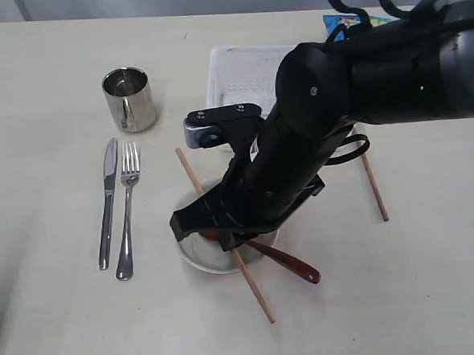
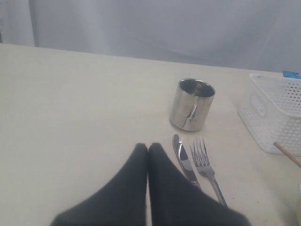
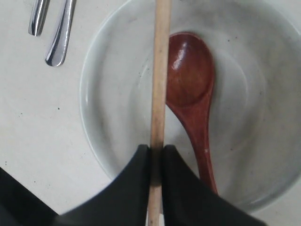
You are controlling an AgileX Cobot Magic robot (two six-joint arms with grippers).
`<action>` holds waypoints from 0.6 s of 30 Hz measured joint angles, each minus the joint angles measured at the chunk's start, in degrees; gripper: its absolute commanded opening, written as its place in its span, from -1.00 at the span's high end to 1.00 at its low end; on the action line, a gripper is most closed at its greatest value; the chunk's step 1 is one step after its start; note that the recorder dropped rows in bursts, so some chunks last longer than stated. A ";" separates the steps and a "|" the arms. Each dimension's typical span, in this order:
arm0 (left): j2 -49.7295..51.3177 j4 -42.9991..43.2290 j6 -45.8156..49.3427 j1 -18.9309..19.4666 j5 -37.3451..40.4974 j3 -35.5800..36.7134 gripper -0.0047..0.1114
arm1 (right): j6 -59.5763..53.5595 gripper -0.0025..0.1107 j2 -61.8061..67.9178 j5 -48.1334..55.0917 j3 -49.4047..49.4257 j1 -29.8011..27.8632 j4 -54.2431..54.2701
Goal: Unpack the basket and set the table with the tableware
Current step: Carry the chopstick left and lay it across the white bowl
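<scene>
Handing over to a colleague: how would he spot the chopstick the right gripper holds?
Near the white basket sits a pale bowl with a reddish-brown spoon. This chopstick slants across that bowl, pinched by the right gripper. Its twin lies on the table, clear of the bowl.

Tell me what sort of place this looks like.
Probably a robot lab staged as a dining table: a plain cream table with knife, fork and cup laid out, a black arm whose right tool pinches a chopstick over a bowl, and a grey curtain behind.
</scene>
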 measured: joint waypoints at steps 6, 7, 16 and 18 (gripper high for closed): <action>0.00 0.00 0.00 0.00 0.00 0.00 0.92 | 0.24 0.96 0.00 -0.64 0.00 0.00 0.00; 0.00 0.00 0.00 0.00 0.00 0.00 0.92 | 0.38 0.96 0.00 -0.77 0.00 0.00 0.00; 0.00 0.00 0.00 0.00 0.00 0.00 0.92 | 1.42 0.95 0.00 -1.09 0.00 0.00 -1.21; 0.00 0.00 0.00 0.00 0.00 0.00 0.92 | 1.51 0.83 0.00 -0.98 0.00 0.00 -1.44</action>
